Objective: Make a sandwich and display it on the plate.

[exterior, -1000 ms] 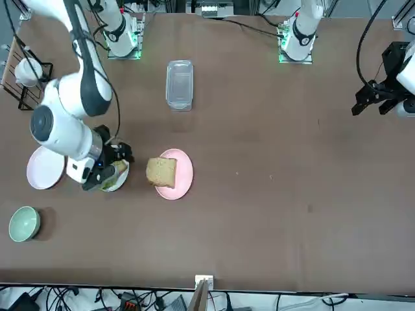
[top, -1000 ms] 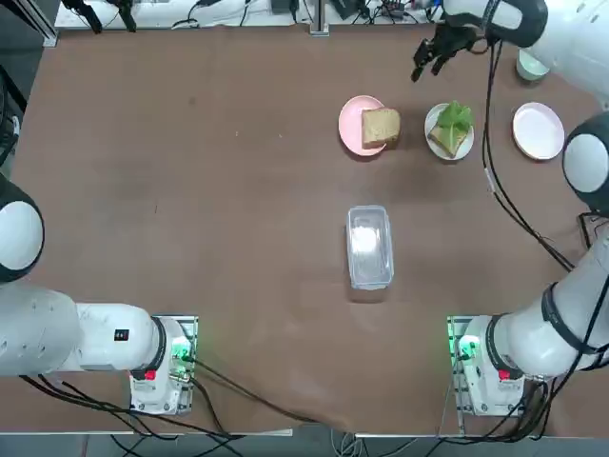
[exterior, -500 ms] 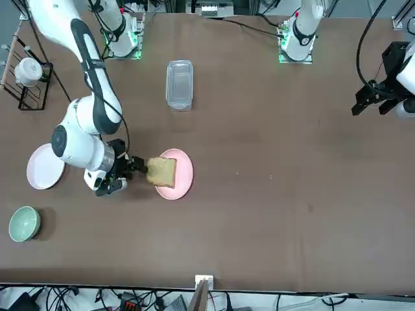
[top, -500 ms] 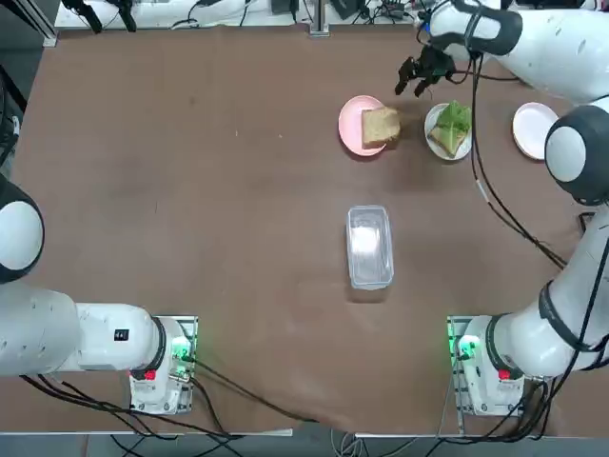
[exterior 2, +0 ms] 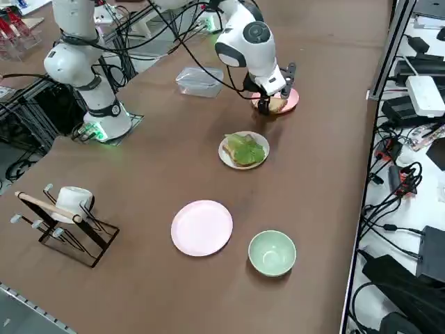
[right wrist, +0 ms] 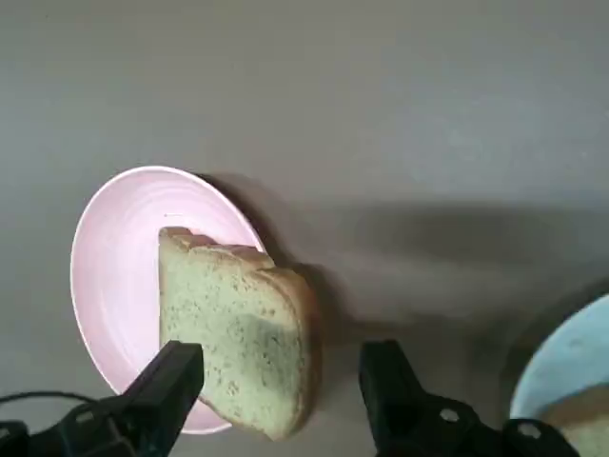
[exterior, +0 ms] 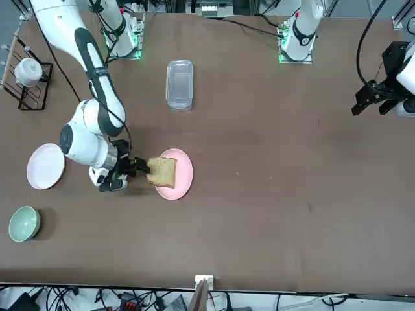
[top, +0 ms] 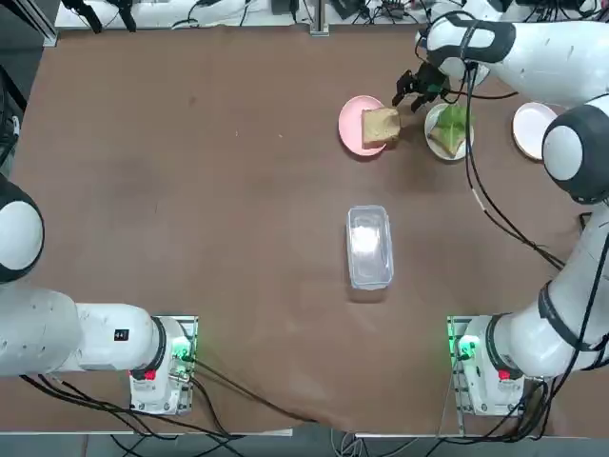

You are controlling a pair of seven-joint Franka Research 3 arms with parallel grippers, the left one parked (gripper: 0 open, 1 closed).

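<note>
Right tool (right wrist: 276, 390) spread wide beside bread slice (top: 381, 125) on pink plate (top: 353, 127) | lettuce-topped slice (top: 450, 129) waits on white plate (exterior 2: 228, 158) | risk: low finger shoves slice off plate

No words, numbers, labels or signs can be read in any of the views. Nothing on the table has writing that shows.
</note>
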